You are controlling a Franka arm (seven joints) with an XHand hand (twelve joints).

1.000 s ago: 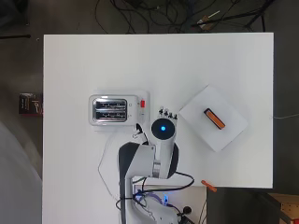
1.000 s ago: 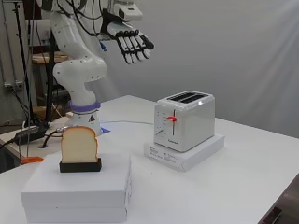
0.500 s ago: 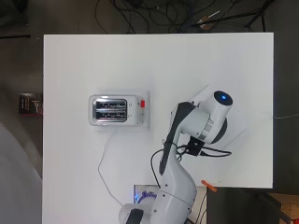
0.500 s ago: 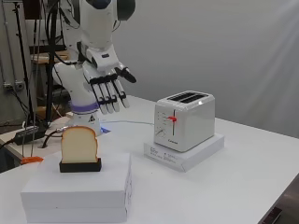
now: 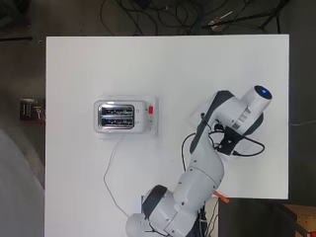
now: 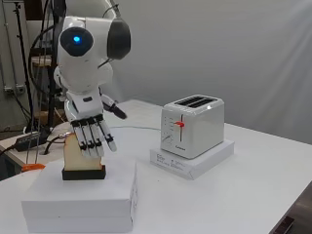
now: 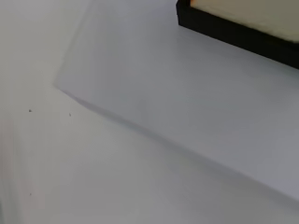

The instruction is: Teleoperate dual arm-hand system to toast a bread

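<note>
From above, a big white table [image 5: 98, 59] is seen, flat and smooth, with a dark floor and tangled black cables [image 5: 163, 15] at its far edge. A shiny metal toaster [image 5: 121, 116] with two slots is set on a flat white pad, left of the arm. The hand is hidden under the arm here.

From the side, a plain grey wall is seen behind the table. The toaster [image 6: 192, 126] looks boxy and white, with a red lever on its front. A slice of bread [image 6: 73, 153] is stood upright in a black holder [image 6: 83, 173] on top of a white box [image 6: 80, 202]. The hand [image 6: 90, 136] is hung just in front of the bread, fingers straight and released, nothing gripped.

From the wrist, the smooth box top [image 7: 187, 102] and the holder's black edge [image 7: 233, 32] are seen close up.
</note>
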